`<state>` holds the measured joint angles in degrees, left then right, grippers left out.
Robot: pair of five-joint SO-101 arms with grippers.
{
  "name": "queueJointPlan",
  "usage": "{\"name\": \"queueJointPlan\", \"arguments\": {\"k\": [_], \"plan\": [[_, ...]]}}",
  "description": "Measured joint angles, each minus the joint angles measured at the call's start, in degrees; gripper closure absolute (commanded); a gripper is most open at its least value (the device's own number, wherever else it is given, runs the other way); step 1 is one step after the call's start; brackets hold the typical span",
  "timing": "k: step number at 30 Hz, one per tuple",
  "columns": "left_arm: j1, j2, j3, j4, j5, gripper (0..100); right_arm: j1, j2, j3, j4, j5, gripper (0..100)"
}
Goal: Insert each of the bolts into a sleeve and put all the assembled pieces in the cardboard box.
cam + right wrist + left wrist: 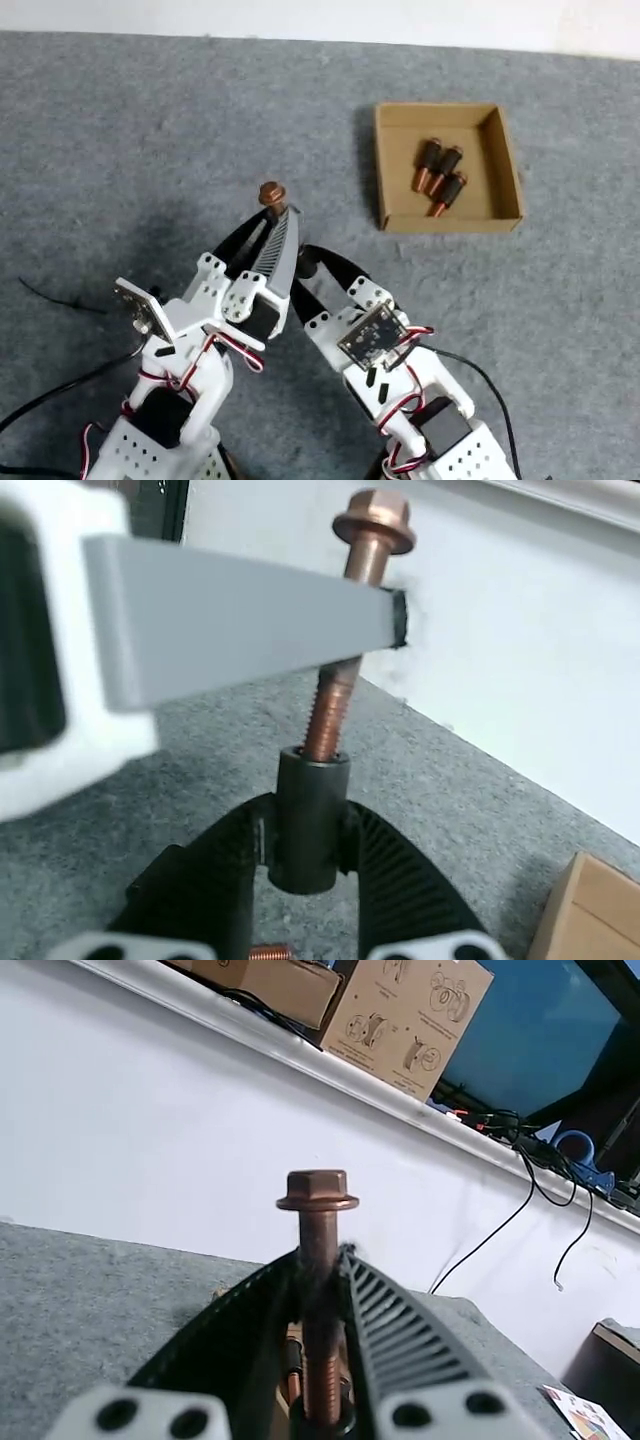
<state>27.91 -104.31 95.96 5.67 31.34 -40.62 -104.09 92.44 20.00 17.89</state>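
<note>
My left tool [322, 1253] is clamped on the shank of the copper bolt [317, 1192], head up. My right tool [305, 817] grips the black sleeve [309, 780] mid-body, with the thread tip entering it. Both parts look rigid, light and likely slick. Three assembled pieces [440, 176] lie in the cardboard box [398, 216], far right.

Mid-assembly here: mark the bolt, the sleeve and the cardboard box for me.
bolt [318, 1190], left wrist view, on its hex head.
sleeve [305, 820], right wrist view, on the middle of its dark body.
cardboard box [450, 224], high view, on the wall nearest the arms.
</note>
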Motion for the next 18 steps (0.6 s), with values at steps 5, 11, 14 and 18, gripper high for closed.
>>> {"name": "queueJointPlan", "arguments": {"k": [5, 11, 14, 18], "plan": [[0.0, 0.0, 0.1, 1.1, 0.0, 100, 0.0, 0.0, 0.0, 0.1, 0.0, 99.4], [1.1, 0.0, 0.1, 4.0, 0.0, 100, 0.0, 0.1, 0.1, 0.1, -0.1, 99.4], [3.8, 0.2, 0.1, 7.0, 0.0, 100, 0.4, 0.0, 0.0, 0.1, -0.2, 99.4], [5.2, 0.0, 0.2, 8.7, 0.0, 100, 2.5, 0.0, 0.0, 0.1, -0.1, 99.4]]}}
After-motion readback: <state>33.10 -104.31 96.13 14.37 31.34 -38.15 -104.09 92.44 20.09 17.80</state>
